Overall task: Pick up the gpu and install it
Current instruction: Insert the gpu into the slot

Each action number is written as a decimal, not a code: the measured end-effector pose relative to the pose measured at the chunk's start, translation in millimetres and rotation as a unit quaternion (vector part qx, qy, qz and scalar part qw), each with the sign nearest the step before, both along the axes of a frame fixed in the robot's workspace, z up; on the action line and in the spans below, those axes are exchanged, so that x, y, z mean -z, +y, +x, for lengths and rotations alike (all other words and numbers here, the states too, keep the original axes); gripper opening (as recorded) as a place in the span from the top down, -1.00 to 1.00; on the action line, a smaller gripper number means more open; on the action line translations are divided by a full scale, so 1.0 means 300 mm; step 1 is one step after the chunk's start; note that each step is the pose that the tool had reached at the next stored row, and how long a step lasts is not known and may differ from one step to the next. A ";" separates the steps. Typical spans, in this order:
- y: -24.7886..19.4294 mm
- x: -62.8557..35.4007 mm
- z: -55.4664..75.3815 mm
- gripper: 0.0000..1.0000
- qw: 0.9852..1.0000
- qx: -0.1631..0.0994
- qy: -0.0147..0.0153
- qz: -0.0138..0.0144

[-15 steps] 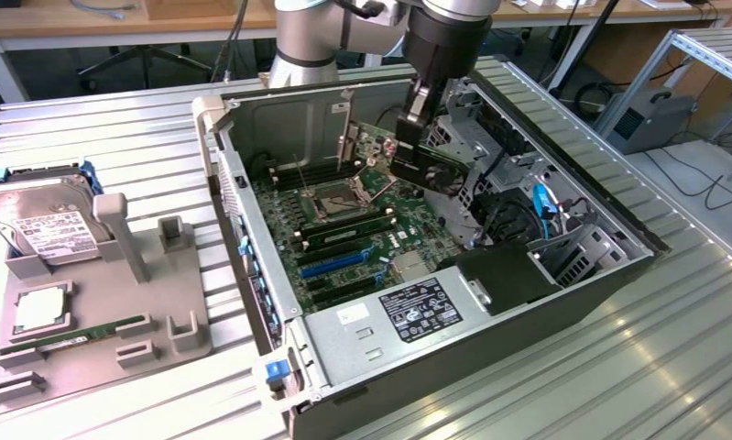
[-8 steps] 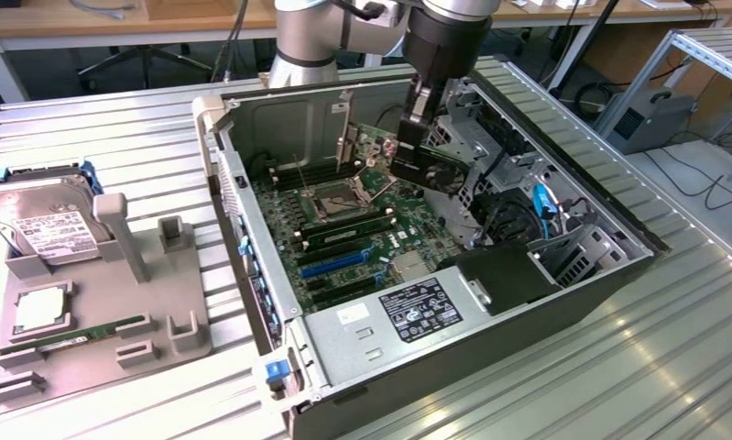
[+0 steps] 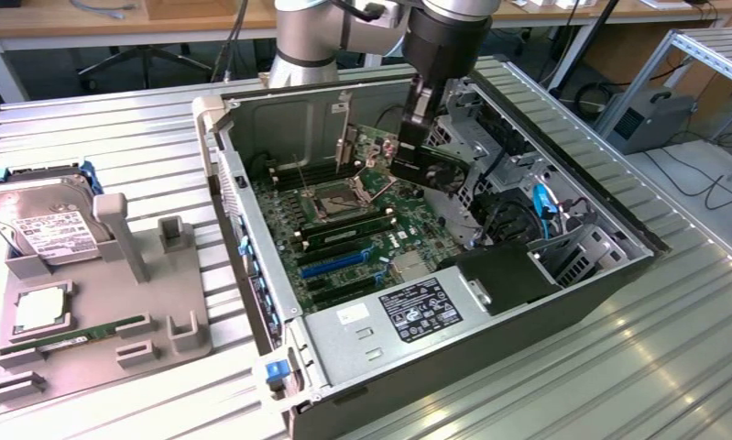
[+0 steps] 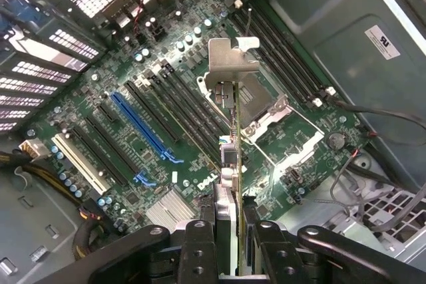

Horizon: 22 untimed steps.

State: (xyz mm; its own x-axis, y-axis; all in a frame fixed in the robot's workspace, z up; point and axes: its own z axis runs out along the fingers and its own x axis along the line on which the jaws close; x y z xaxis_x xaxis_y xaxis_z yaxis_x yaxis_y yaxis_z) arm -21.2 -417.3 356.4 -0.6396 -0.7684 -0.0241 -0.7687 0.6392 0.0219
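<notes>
The gripper (image 4: 229, 234) is clamped on the gpu (image 4: 231, 71), holding it edge-down above the motherboard (image 3: 341, 240) inside the open case (image 3: 223, 174). In the exterior view it hangs at two o'clock from the CPU socket (image 3: 341, 194).

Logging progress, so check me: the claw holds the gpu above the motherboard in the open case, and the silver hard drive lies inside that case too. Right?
Not quite. The exterior view shows the hard drive on the gray holder outside the case, at that view's left. The claw does hold the gpu above the motherboard.
</notes>
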 end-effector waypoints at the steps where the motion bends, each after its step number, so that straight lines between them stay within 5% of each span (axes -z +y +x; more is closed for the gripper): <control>1: 0.000 0.000 0.000 0.47 1.000 -0.002 0.000 0.000; 22: 0.000 0.000 0.000 0.47 0.999 -0.048 0.000 0.000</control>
